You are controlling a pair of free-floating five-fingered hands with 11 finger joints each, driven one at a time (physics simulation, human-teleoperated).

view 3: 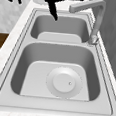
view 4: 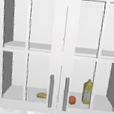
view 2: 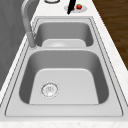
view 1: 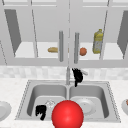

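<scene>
1. Holding items behind glass doors, wall cabinet (view 4: pixel 37 66) has bread roll (view 4: pixel 41 95), orange fruit (view 4: pixel 72 100) and yellow bottle (view 4: pixel 87 92) on its lower shelf; upper shelf bare.
2. Double sink (view 1: pixel 110 97): left basin has drain (view 2: pixel 49 89); right basin holds one round plate (view 3: pixel 64 82).
3. Small plate (view 2: pixel 85 9) on the counter past the right basin carries a red strawberry (view 2: pixel 79 6).
4. Red ball (view 1: pixel 67 114) sits at the sink's front edge, in front of the divider.
5. Right hand (view 1: pixel 77 74) hovers by faucet (view 1: pixel 67 75), fingers extended toward the wall, thumb pointing down, gripping nothing.
6. Left hand (view 1: pixel 41 111) is low at the left basin's front, fingers curled, holding nothing.
7. White speckled counter (view 1: pixel 10 87), tiled backsplash.
8. Counts: two hands, two basins, two cabinet handles, one faucet, one ball.
</scene>
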